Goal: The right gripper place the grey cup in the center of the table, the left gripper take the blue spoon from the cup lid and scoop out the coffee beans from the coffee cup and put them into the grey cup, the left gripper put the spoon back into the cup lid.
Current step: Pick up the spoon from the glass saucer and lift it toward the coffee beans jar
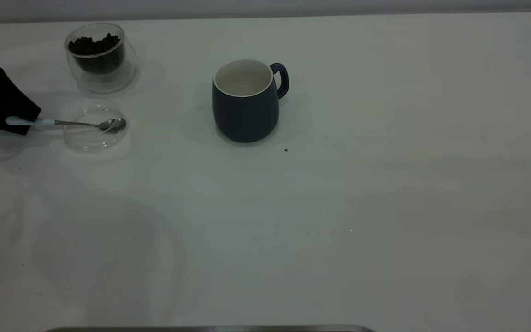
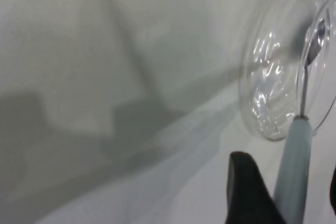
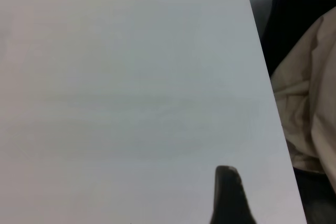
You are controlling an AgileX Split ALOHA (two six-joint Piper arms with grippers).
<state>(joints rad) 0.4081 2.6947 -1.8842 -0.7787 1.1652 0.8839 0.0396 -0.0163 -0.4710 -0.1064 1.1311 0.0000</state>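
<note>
Spoon (image 1: 65, 122) count: you have one, plus one grey cup (image 1: 246, 101), one glass cup (image 1: 101, 57) of coffee beans (image 1: 94, 45), and one clear lid (image 1: 94, 128). Your left gripper (image 1: 19, 121) sits low at the table's (image 1: 385, 184) left edge, its fingers either side of the pale handle; you can't tell if they pinch it yet. The spoon's bowl lies in the lid, just in front of the glass cup. Your grey cup stands upright mid-table. Of the right gripper only one fingertip (image 3: 229, 192) shows near the table's edge.

Dark blue-grey mug (image 1: 245, 106), white inside. Spoon (image 1: 65, 122) handle pale blue, bowl silver. Beans (image 1: 95, 45) near black; surface (image 1: 339, 207) white.
</note>
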